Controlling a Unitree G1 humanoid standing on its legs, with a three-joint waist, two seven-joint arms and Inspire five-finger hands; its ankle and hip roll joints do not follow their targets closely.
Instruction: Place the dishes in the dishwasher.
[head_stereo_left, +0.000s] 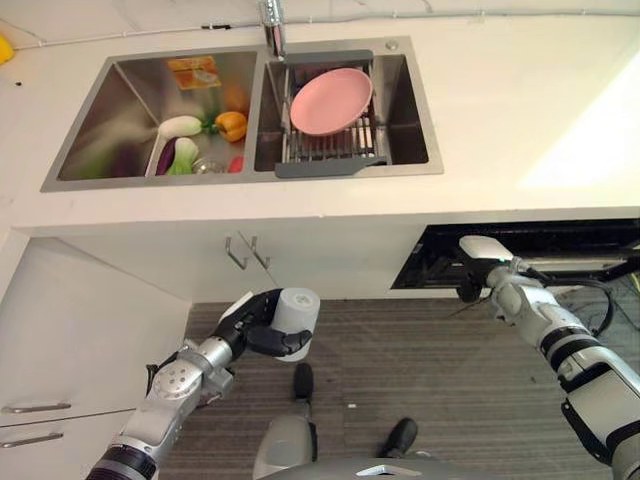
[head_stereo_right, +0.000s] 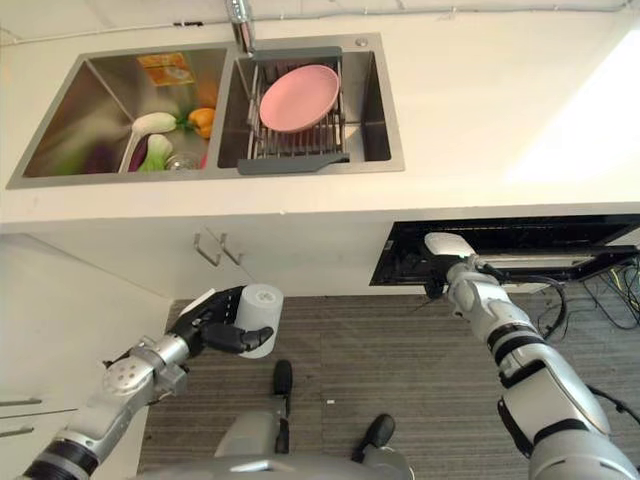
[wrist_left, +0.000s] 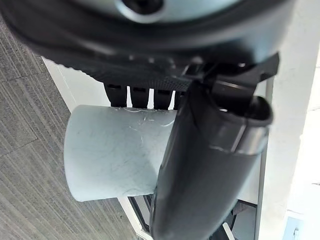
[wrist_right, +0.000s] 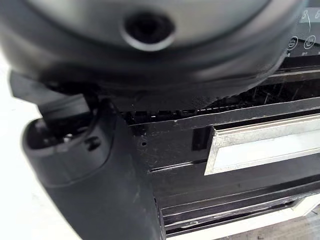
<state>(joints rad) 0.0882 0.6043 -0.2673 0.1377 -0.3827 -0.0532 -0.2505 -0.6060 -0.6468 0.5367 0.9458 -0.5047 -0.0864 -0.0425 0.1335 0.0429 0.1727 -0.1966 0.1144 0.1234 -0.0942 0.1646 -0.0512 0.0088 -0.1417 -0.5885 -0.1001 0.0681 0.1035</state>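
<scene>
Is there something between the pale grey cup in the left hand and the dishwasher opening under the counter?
Nothing visible stands between them. The left hand holds the pale grey cylindrical cup above bare grey floor; the black dishwasher opening lies to its right, where the right hand rests at its edge.

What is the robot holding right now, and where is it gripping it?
The left hand holds a pale grey cup by its side wall, fingers and thumb curled round it. The right hand is at the dishwasher edge; its grip cannot be told.
</scene>
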